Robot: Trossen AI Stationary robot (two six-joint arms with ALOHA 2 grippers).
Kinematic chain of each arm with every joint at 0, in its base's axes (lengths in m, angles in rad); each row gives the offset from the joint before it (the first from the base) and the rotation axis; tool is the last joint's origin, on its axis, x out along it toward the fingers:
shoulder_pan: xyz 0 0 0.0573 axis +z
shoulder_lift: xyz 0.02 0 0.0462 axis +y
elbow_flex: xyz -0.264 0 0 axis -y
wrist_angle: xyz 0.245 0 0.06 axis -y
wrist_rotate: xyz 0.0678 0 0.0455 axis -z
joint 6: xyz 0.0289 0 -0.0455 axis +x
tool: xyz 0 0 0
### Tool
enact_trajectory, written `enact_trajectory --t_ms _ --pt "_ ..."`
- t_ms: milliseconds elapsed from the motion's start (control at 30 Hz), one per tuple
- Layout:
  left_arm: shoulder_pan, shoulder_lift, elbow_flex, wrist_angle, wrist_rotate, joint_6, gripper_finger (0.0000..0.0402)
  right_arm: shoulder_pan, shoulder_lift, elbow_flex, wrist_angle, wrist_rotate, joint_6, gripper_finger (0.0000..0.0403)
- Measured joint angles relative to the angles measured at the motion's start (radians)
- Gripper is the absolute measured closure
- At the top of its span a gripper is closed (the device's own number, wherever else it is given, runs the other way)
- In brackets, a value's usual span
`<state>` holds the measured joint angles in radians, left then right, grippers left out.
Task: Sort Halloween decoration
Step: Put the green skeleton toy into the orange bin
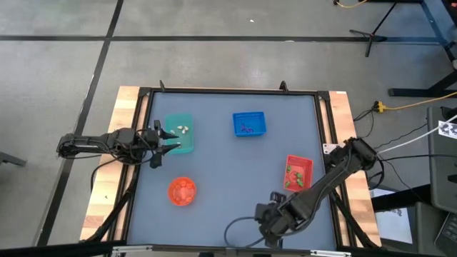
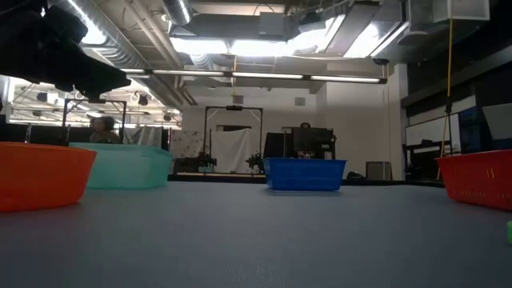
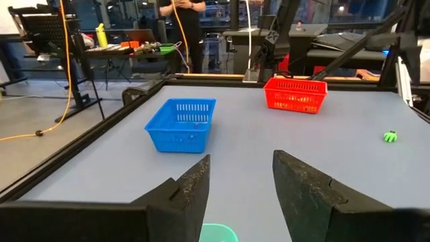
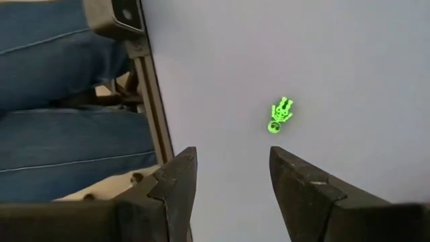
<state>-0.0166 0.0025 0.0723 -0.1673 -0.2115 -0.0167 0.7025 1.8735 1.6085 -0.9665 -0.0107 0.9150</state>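
Left gripper [image 1: 168, 140]: I see its fingers released, empty, over the near edge of the teal tray [image 1: 187, 145], which holds a few cream trinkets [image 1: 183, 130].
Orange bowl [image 1: 181, 191]: near the front of the bench, left of centre.
Blue tray [image 1: 249, 123]: toward the far side; contents look purple, though I can't be sure from above.
Right gripper [image 4: 232, 176]: fingers released, holding nothing, raised over the bench near its front edge [image 4: 151, 101].
Green trinket [image 4: 279, 115]: loose on the bench, just ahead of my right fingers and slightly off the gap's centre; its long axis runs nearly in line with the reach.
Nearer arm: the right, clearly.
Red tray [image 1: 299, 172]: holds green pieces, I judge the trinket's destination.
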Motion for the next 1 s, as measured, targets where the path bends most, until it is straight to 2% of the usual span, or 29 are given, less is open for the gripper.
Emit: enact_trajectory --t_ms 833,1000 --pt "0.000 0.000 0.000 0.000 0.000 0.001 0.0253 -0.002 0.208 0.000 -0.001 0.058 -0.006 0.0219" --pt "0.000 0.000 0.000 0.000 0.000 0.014 0.0253 -0.003 0.236 0.000 -0.004 0.099 -0.006 0.0219"
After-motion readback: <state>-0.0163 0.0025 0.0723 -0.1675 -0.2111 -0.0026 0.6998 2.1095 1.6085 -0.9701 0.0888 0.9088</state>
